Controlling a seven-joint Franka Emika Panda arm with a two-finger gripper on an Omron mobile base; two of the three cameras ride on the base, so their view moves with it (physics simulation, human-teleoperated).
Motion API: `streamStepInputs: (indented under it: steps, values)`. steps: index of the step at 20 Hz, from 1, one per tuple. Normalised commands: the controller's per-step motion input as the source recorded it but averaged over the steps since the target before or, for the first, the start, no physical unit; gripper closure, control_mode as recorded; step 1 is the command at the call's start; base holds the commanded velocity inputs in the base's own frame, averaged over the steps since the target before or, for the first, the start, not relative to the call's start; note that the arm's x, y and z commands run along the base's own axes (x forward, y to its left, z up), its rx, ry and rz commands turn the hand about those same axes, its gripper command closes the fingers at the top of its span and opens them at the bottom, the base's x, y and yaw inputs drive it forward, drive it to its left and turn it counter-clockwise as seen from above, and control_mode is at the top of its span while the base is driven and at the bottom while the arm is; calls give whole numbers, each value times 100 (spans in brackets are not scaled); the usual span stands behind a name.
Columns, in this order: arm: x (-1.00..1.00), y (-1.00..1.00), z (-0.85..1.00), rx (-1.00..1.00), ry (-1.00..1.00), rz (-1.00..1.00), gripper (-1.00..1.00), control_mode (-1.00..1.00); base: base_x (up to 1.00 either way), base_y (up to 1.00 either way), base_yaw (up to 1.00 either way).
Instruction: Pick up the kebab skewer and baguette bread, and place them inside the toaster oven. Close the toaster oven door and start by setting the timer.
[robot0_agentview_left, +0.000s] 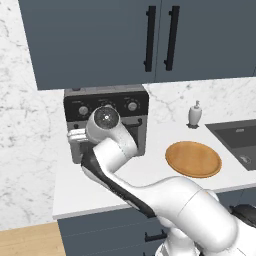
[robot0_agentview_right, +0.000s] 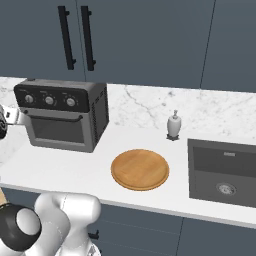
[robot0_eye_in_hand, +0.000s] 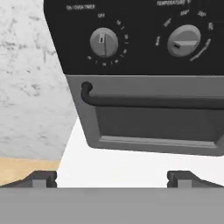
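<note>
From the left base view, we see the boxy grey metal toaster oven (robot0_agentview_left: 107, 125) with its black control panel at the back of the white counter (robot0_agentview_left: 150, 170), under the dark blue cabinets (robot0_agentview_left: 100, 40). Our white arm reaches in front of it, and the wrist hides much of the oven's front. To the right lie a round wooden plate (robot0_agentview_left: 193, 159), bare on top, and a small white soap dispenser (robot0_agentview_left: 195, 114) by the dark sink (robot0_agentview_left: 237, 140).

From the right base view, we see the grey-framed drop-down toaster oven door (robot0_agentview_right: 56, 129) with its dark glass and black bar handle shut against the body. Three silver knobs sit in a row above it. The wooden plate lies well apart from the oven, nearer the sink.

From the hand view, we look straight at the oven's left front corner. The silver timer knob (robot0_eye_in_hand: 104, 42) points up to its off mark, and the door's bar handle (robot0_eye_in_hand: 148, 101) runs just below the panel. Our gripper (robot0_eye_in_hand: 112, 178) has its two dark tips spread wide, holding nothing.

We cannot spot the kebab skewer or the baguette bread; we judge they are inside, behind the dark glass. That leaves the timer step. Next we need to raise the hand, centre the tips on the timer knob, close on it and twist.
</note>
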Motion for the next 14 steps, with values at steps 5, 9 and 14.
streamStepInputs:
  steps: [5, 9, 14]
  values:
    - [-14, 0, 3, -2, -31, 2, -100, -100, 0, 0, 0]
    - [15, 0, 0, 4, -33, 0, -100, -100, 0, 0, 0]
    - [12, 4, 29, 8, -34, 0, -100, -100, 0, 0, 0]
